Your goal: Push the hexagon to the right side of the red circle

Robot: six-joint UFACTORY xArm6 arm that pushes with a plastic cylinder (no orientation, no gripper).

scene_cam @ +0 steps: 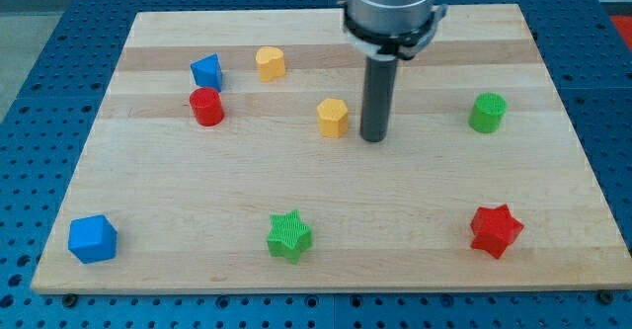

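Wooden board, pale grain. Yellow hexagon near centre, my tip just beside its right, grasping nothing. Red circle toward left edge. Rod's mount cut off at top.

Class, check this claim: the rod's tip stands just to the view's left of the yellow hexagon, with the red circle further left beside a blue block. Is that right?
Not quite. In the camera view my tip stands just to the view's right of the yellow hexagon, not its left. The red circle does sit further left, beside a blue block.
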